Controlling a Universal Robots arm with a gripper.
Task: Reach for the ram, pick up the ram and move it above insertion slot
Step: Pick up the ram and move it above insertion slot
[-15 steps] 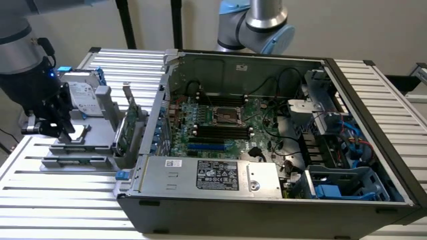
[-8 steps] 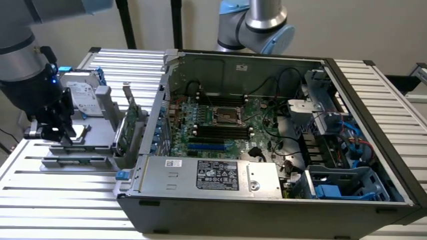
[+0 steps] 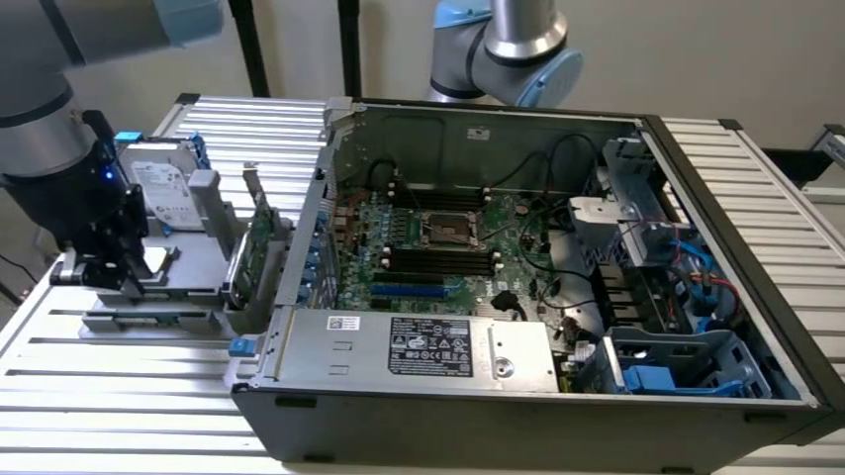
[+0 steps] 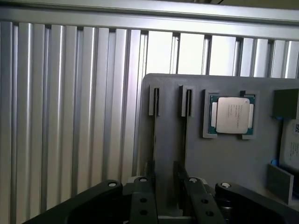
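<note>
In the exterior view, my gripper (image 3: 111, 265) hangs low over the gray holder (image 3: 145, 319) at the exterior view's left. A green card (image 3: 257, 247) stands between the holder and the open computer case (image 3: 528, 396). In the wrist view, the ram (image 4: 155, 130) stands on its thin edge in a holder slot. Its long side runs straight away from my spread-apart fingers (image 4: 142, 198). A square chip (image 4: 232, 115) sits near.

robot lab: opened computer (image 3: 528, 421), slatted bench (image 3: 119, 396)
</note>
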